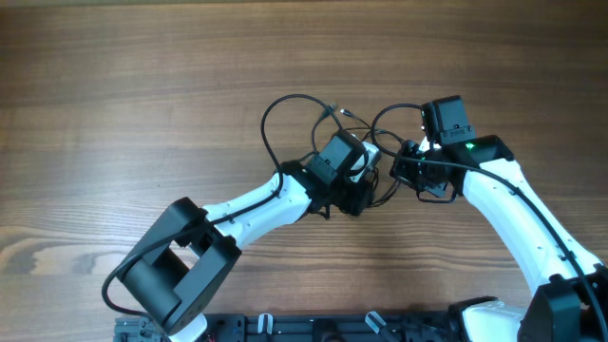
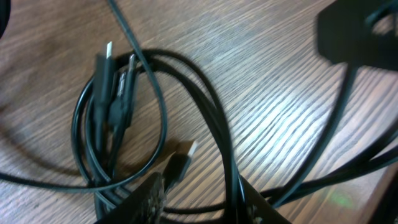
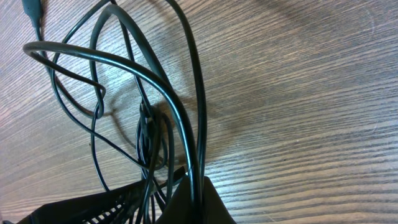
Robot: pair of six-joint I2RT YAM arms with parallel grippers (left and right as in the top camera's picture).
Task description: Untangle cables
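The cables (image 1: 290, 98) are thin black cords tangled at the table's middle, with loops spreading up and left. My left gripper (image 1: 359, 198) sits low over the tangle. In the left wrist view its jaws (image 2: 202, 202) stand apart, with cable strands (image 2: 217, 124) crossing between them and a small plug end (image 2: 180, 163) by the left finger. My right gripper (image 1: 410, 173) is at the tangle's right side. In the right wrist view its jaws (image 3: 196, 193) are shut on cable strands (image 3: 200, 106) that run up from the fingertips.
The wooden table (image 1: 114, 95) lies all around the tangle. The two grippers are very close together; the right gripper shows as a dark shape (image 2: 351, 31) in the left wrist view. A rack (image 1: 313, 328) lies along the front edge.
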